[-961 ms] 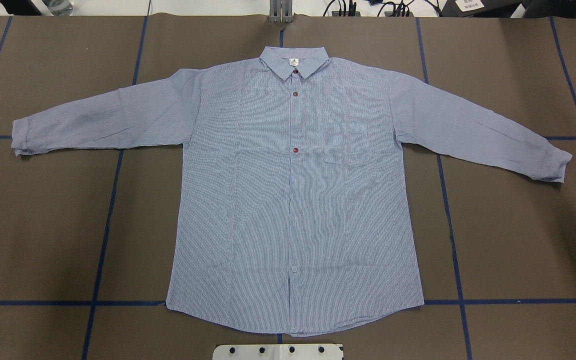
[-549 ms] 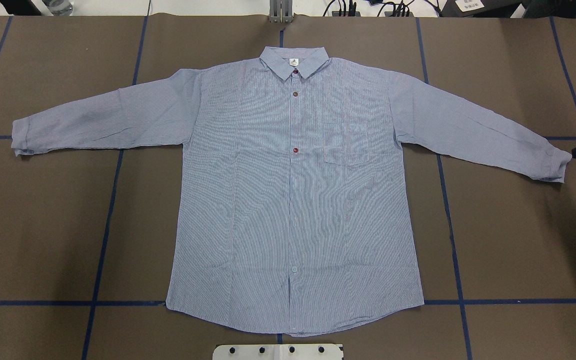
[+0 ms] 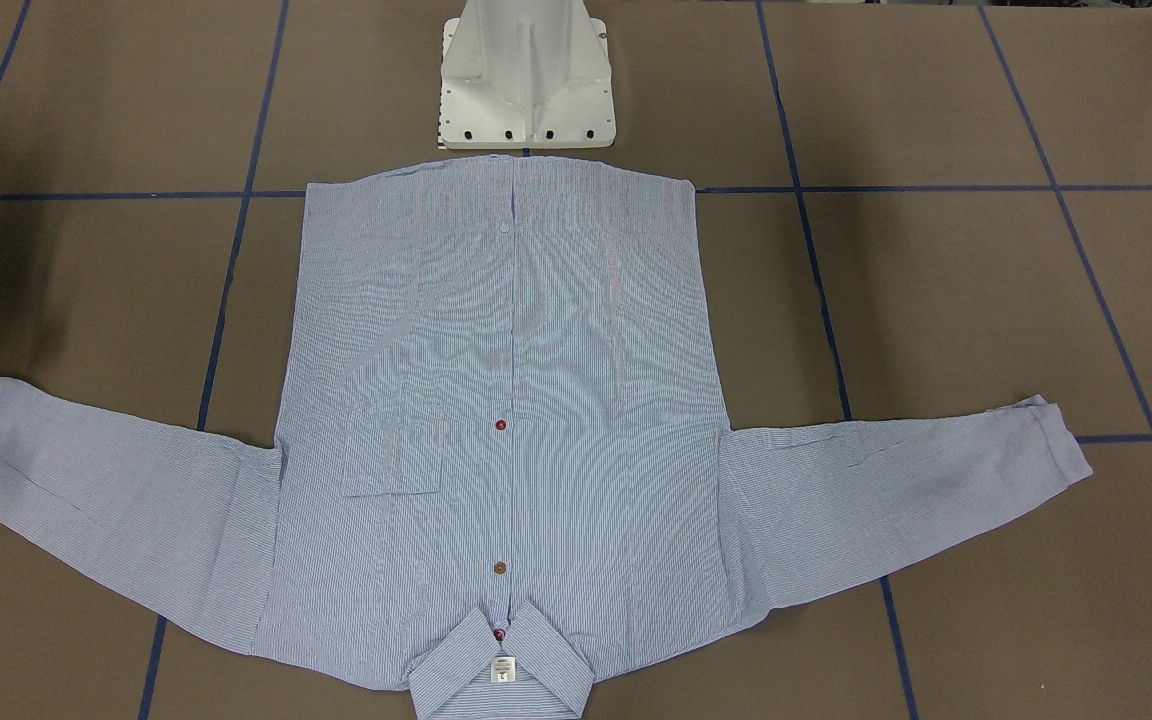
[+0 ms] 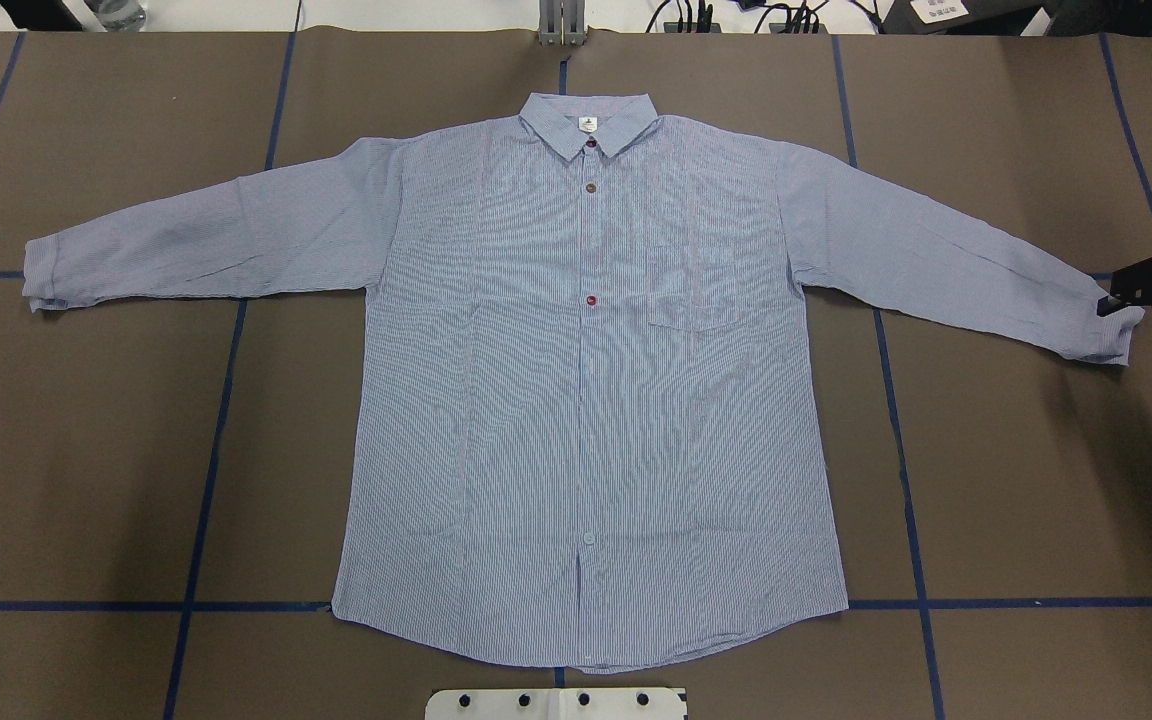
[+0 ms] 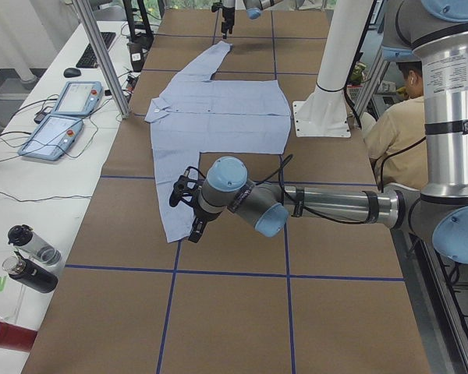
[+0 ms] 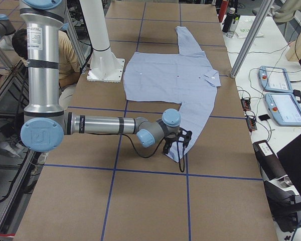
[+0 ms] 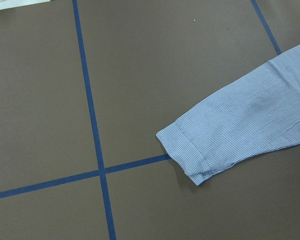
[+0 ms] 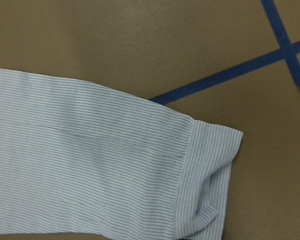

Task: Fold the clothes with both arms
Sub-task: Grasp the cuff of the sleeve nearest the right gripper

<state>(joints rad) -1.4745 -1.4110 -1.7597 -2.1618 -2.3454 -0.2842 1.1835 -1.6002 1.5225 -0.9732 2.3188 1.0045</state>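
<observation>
Overhead exterior, one shirt (image 4: 586, 400), one right claw (image 4: 1141, 318)

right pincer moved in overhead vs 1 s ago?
Yes. The right pincer has come in from the view's right edge, leftward across the blue tape line, and its tip is now at the shirt cuff.

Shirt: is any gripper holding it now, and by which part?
Nothing seems held. The shirt lies flat on the table; the right gripper hovers open at one cuff, and the left gripper is near the other cuff.
</observation>
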